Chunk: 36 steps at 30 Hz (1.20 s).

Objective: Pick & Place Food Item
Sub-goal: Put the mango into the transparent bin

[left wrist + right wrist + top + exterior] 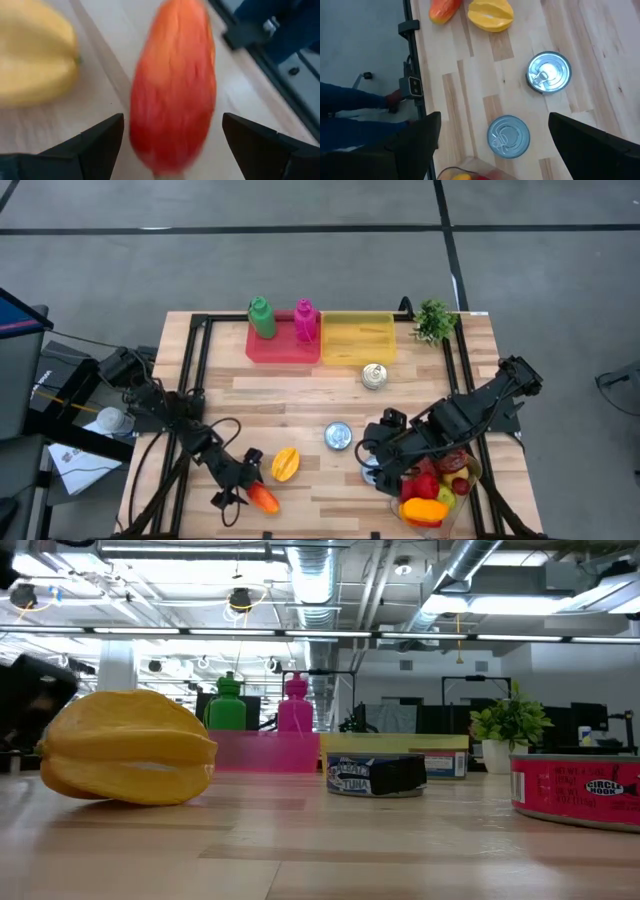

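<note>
Bench contents: three tins (374, 376), two bottles (262, 318), two trays (283, 346), one potted plant (433, 320), one starfruit (285, 464), one orange-red fruit (263, 497), one bowl of produce (432, 490)

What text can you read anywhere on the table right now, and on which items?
"CIRCLE HOOK" on the red can, in the low view.
"TUNA" on the blue-labelled can; the smaller print around it is too blurred to read.
Nothing legible on the can lids in the right wrist view, or on the green bottle and pink bottle.
</note>
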Each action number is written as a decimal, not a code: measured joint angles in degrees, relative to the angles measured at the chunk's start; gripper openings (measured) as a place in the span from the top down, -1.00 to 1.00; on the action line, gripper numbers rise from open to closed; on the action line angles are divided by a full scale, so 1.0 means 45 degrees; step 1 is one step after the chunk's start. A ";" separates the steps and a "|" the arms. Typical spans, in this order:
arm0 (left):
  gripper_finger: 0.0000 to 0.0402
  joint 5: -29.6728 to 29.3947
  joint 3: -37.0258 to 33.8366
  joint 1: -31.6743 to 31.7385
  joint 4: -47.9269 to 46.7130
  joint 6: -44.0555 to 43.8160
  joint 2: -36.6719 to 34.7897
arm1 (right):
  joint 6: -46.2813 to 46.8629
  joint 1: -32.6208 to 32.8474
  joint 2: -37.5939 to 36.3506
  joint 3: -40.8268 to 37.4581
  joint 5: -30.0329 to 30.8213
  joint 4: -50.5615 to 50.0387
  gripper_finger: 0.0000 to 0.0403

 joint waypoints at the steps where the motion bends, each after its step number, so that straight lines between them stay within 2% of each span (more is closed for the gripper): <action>1: -0.64 0.0002 -0.0140 -0.0073 -0.0004 -0.0024 0.0000 | 0.0000 0.0000 0.0001 0.0000 0.0040 0.0000 -0.80; 10: -0.58 -0.1289 -0.0378 -0.0211 0.0996 -0.0025 0.0000 | 0.0086 0.0000 0.0005 0.0000 0.0085 -0.0005 -0.80; 17: -0.54 -0.0850 -0.0490 -0.0234 0.0969 -0.0008 0.0097 | 0.0107 0.0000 0.0005 0.0000 0.0085 -0.0005 -0.80; 28: -0.43 -0.0972 -0.0582 -0.0231 0.1118 0.0002 0.0092 | 0.0112 0.0000 0.0005 -0.0005 0.0272 -0.0005 -0.80; 32: -0.31 -0.0976 -0.0582 -0.0231 0.1152 0.0004 0.0092 | 0.0112 -0.0005 0.0005 -0.0005 0.0318 -0.0005 -0.80; 36: -0.10 -0.0976 -0.0582 -0.0214 0.1181 -0.0006 0.0092 | 0.0112 0.0000 0.0005 -0.0005 0.0318 -0.0010 -0.80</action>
